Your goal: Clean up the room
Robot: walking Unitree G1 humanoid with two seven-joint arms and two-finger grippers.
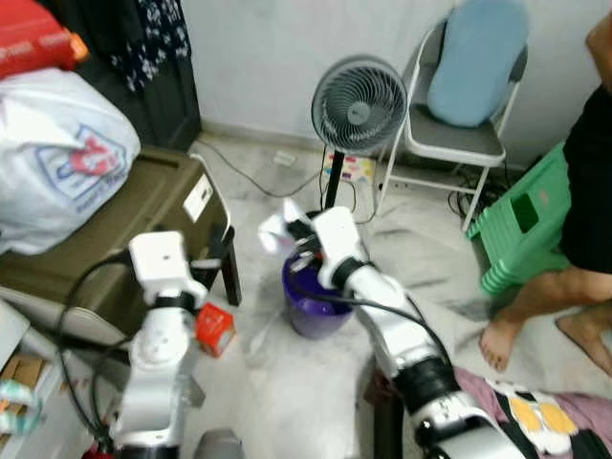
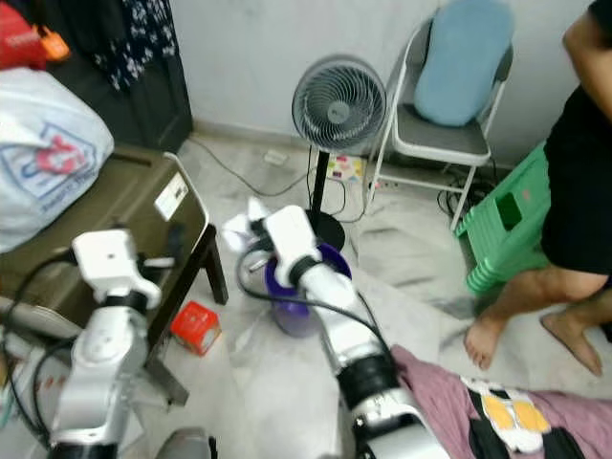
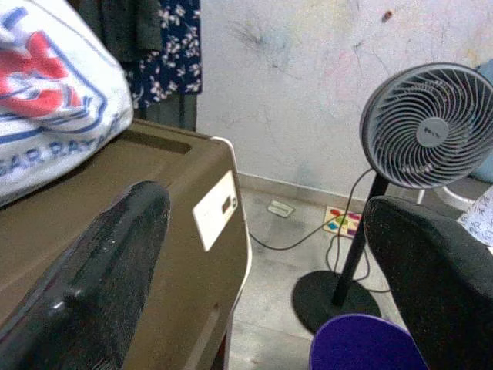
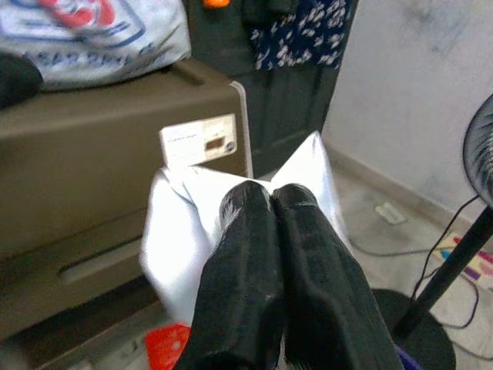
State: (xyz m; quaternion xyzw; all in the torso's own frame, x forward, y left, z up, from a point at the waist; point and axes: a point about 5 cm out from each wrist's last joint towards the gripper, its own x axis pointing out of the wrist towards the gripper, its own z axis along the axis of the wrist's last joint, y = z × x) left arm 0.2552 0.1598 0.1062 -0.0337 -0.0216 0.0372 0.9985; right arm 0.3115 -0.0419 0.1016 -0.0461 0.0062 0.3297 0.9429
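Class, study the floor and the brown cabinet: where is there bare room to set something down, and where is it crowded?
Bare floor lies between the purple bin and the green stool, and behind the fan toward the wall. The brown cabinet has a free strip at its right end. Crowded: the white bag covers its left, and the red box lies beside the bin.

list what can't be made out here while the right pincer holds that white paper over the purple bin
- Inside of the purple bin: hidden by the right pincer and arm, left eye view.
- White paper: any print is blurred, partly covered by the fingers, right wrist view.
- Red box: label too small, left eye view.
- Person: cut off by the edge.
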